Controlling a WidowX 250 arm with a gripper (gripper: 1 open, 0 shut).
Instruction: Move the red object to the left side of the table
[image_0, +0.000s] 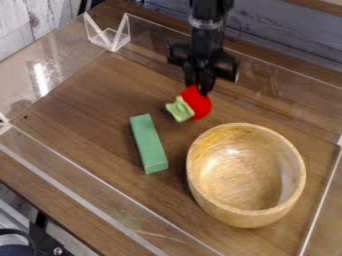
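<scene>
The red object (194, 102) is a small toy fruit with a light-green leafy end pointing left and down. It hangs just over the brown table (94, 95), a little behind the wooden bowl. My black gripper (199, 88) comes down from the top of the view and its fingers are shut on the fruit's upper part. The fingertips are partly hidden against the fruit.
A round wooden bowl (246, 173) sits at the right front. A green rectangular block (148, 142) lies left of the bowl. Low clear acrylic walls (54, 60) edge the table, and a clear folded stand (107, 33) sits at the back left.
</scene>
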